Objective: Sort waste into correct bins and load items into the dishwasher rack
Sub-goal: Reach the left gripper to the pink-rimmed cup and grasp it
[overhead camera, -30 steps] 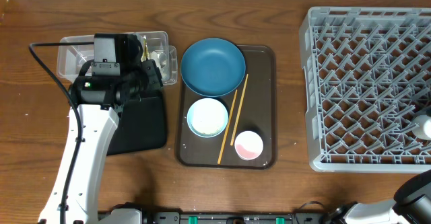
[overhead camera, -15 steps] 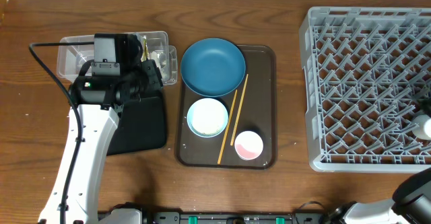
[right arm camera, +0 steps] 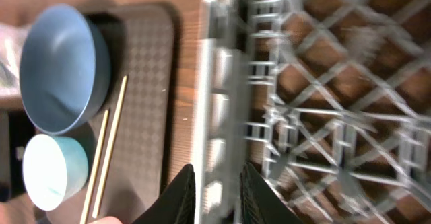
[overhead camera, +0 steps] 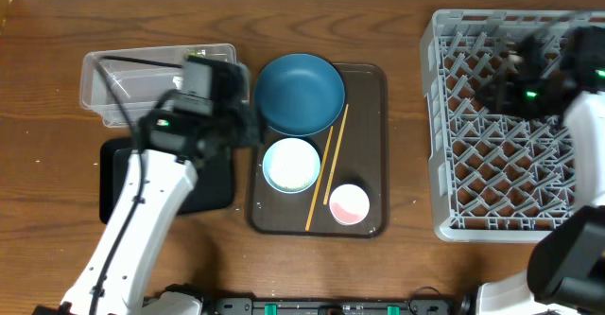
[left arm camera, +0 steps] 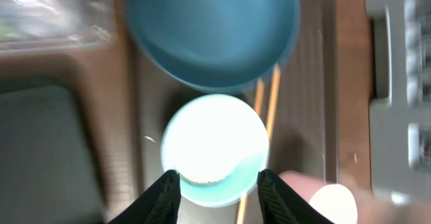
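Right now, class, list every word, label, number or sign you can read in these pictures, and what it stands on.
No text can be read anywhere.
Small yellow-green wrapper in the clear plastic rectangular tub: print too small to read.
Large blue bowl, grey plastic lattice rack: no markings seen.

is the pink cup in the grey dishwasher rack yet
No, the small pink cup stands on the dark brown rectangular serving tray, beside the thin wooden chopsticks.
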Controlling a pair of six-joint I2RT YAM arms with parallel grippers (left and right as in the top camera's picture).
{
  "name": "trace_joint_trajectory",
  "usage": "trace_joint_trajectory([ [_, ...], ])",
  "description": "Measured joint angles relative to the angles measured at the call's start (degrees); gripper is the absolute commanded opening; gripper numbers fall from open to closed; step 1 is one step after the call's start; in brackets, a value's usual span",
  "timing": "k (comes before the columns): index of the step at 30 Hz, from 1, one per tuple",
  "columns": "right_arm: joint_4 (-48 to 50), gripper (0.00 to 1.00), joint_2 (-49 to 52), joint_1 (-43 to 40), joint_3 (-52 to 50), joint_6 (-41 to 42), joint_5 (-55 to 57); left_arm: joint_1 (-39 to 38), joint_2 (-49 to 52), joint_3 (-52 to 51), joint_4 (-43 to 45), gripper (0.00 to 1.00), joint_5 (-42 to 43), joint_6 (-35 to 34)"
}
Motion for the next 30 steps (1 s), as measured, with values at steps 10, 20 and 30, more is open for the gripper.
trace_joint_trajectory([
  [10,3.2,0.99,0.0,10.2,0.0,7.7,14.3,-12.9,9.4,-0.7,-5.0,0.49,0.0,0.0],
  [20,5.5,0.94,0.0,11.0,0.0,6.3,6.5,-21.4,15.3,-1.1,-3.9,0.64,0.7,0.0],
  [30,5.0,0.89,0.0,11.0,0.0,6.1,5.1,-24.8,18.5,-1.2,-2.3,0.56,0.9,-0.1],
])
